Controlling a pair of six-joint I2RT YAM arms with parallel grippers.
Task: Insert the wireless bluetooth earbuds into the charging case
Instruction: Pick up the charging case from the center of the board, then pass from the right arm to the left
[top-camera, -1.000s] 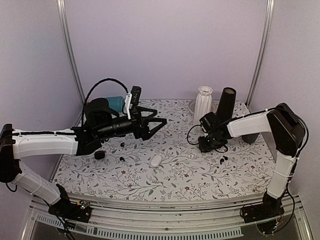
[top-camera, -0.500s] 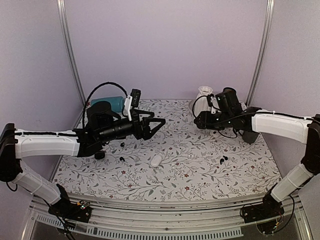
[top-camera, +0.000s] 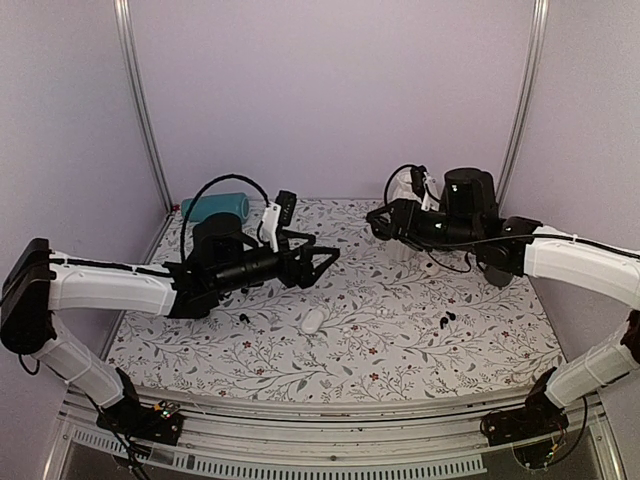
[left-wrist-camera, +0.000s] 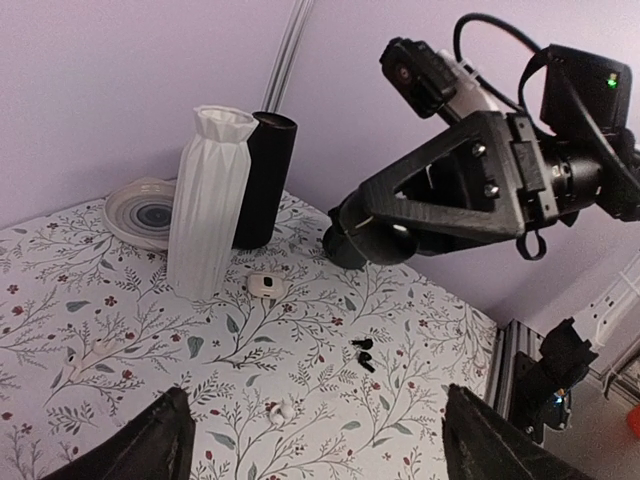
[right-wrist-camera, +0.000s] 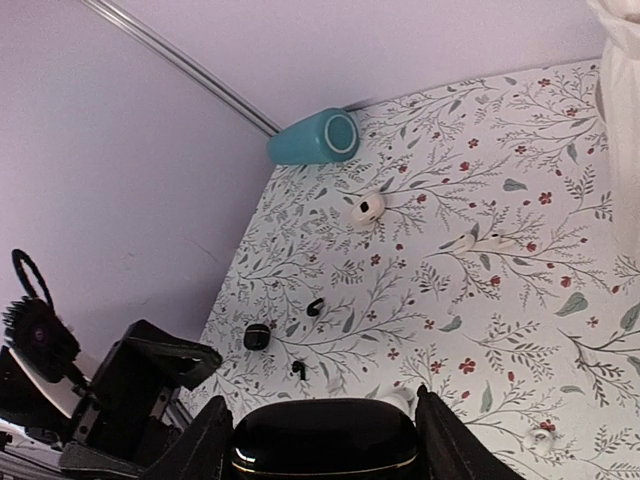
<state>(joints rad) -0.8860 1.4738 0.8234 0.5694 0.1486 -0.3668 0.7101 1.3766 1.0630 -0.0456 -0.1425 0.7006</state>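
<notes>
Right fingers (right-wrist-camera: 208, 450): closed on the charging case (right-wrist-camera: 325, 445), a glossy black pebble with a thin gold seam, gripped at its two ends and carried high above the far right of the worktop (top-camera: 380, 350); whether its lid was up could not be told. Left fingers (left-wrist-camera: 160, 445): spread wide with nothing between them, held well above the middle of the worktop and pointing right, toward the right arm.

Governing relation: one pair of wireless bluetooth earbuds (top-camera: 443, 318) lay on the worktop at the near right, the two buds just beside each other; from the left fingers the pair lay to the right, nearer and below; from the right fingers it lay nearer and below. The right arm was the closer one, but its fingers were occupied; the free left fingers would probably have to make the pick, which would call for a reach to the right and a descent. Long axis of each bud: too small to tell.

Some loose black buds (right-wrist-camera: 314, 307) lay on the left side, under the left arm and behind its fingers, near a small black block (right-wrist-camera: 257, 336). A white case (top-camera: 312, 321) lay near the middle; a white vase (left-wrist-camera: 208, 200) and a black tube (left-wrist-camera: 262, 180) stood at the far right, well apart from the pair.
</notes>
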